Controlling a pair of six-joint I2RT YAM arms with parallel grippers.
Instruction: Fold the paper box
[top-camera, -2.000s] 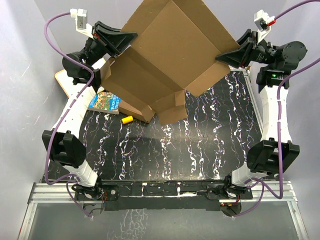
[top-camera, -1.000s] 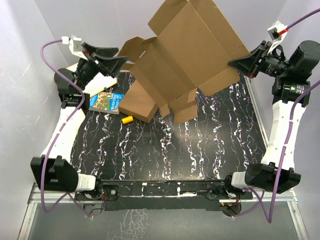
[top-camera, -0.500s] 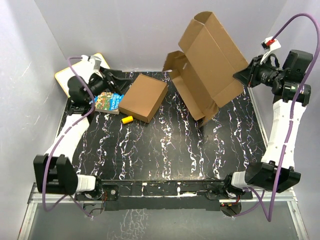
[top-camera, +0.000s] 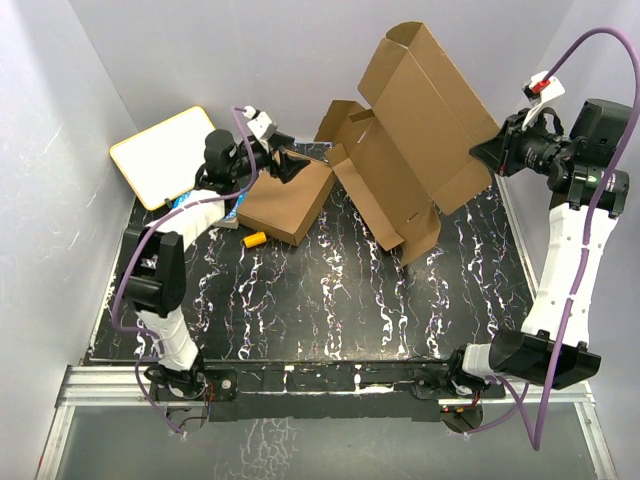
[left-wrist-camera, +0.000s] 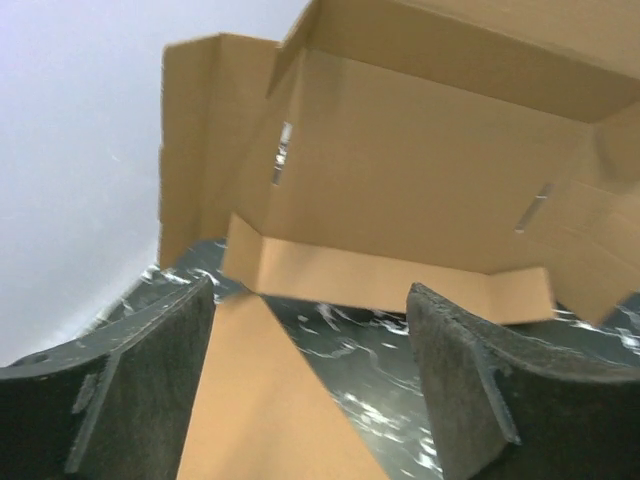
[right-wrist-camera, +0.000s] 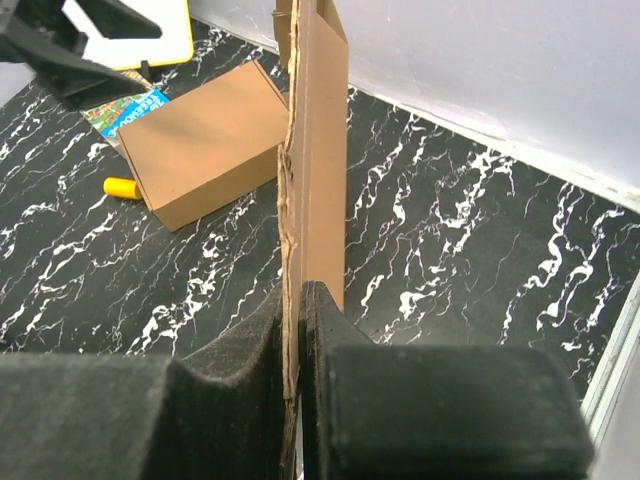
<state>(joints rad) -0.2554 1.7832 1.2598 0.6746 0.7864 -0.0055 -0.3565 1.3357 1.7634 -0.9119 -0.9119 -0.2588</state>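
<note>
The paper box (top-camera: 420, 130) is an unfolded brown die-cut sheet with flaps and slits, held up tilted at the back right with its lower flaps hanging above the table. My right gripper (top-camera: 482, 150) is shut on its right edge. In the right wrist view the cardboard edge (right-wrist-camera: 312, 150) runs straight up from between the shut right gripper (right-wrist-camera: 300, 292). My left gripper (top-camera: 288, 166) hovers open over the far corner of the flat brown box (top-camera: 288, 200), just left of the paper box's flaps. The left wrist view looks past the open left gripper (left-wrist-camera: 310, 292) at the paper box (left-wrist-camera: 420, 170), with nothing between the fingers.
The flat brown box (right-wrist-camera: 205, 140) lies at the back left, with a small yellow cylinder (top-camera: 254, 239) at its near edge and a colourful book (top-camera: 205, 205) partly under my left arm. A white board with a yellow rim (top-camera: 165, 155) leans at the far left corner. The black marbled table (top-camera: 330, 300) lies in front.
My left arm has swung right, from the far left corner to above the flat brown box, its jaws having opened wide. The paper box dropped to the right earlier and now stays put.
</note>
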